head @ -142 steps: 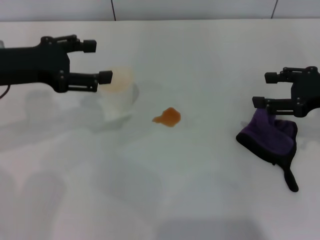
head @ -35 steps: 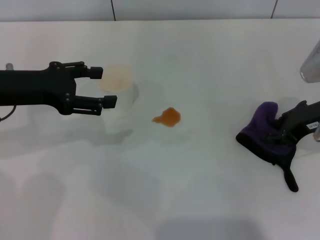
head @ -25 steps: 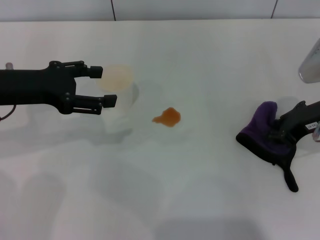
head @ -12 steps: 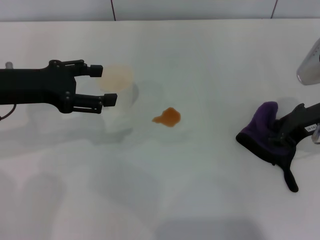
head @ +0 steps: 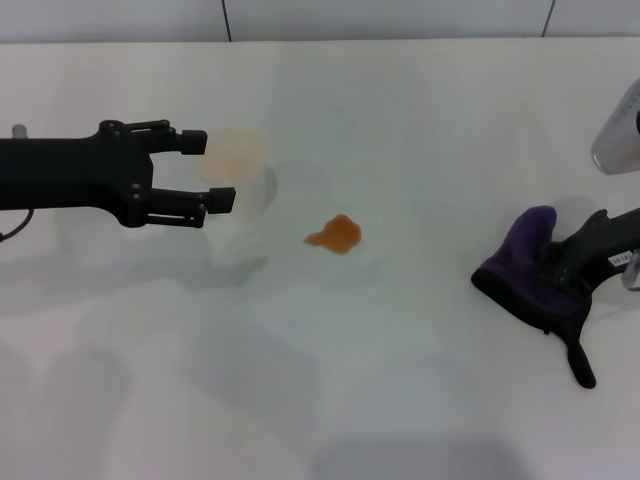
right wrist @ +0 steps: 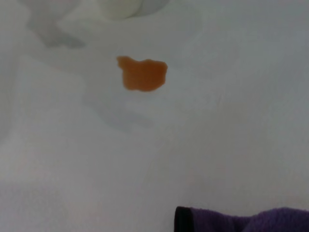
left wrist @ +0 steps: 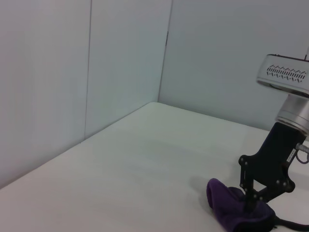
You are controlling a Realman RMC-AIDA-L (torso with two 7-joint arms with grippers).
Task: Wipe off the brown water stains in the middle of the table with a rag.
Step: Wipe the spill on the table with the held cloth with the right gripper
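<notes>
Looking down from the head view, the table (head: 400, 120) is big, white and smooth. The brown water stains (head: 335, 235) sit near the middle of it, a small orange-brown blotch with a little tail. The rag (head: 530, 275) lies at about 3 o'clock from the blotch, well apart from it. It is dark purple with black edging, and a black strap sticks out toward 5 o'clock. The right gripper (head: 562, 268) comes in from the right edge and presses down on the rag. Its dark fingers are pinched on the purple cloth. The left gripper (head: 212, 172) hangs at about 9 o'clock from the blotch, with its two fingers apart and nothing between them. A see-through white cup (head: 240, 195) stands just past those fingertips.

The left wrist view looks across the white table (left wrist: 145, 159) toward grey walls. Far off, the right gripper (left wrist: 251, 203) points down into the rag (left wrist: 234, 212), and its fingers look closed on the cloth.

The right wrist view shows the blotch (right wrist: 142, 73) on the bare white table (right wrist: 217, 135). One purple corner of the rag (right wrist: 241, 220), with its black edge, peeks in close to the camera. The bottom of the cup (right wrist: 123, 7) shows beyond the blotch.
</notes>
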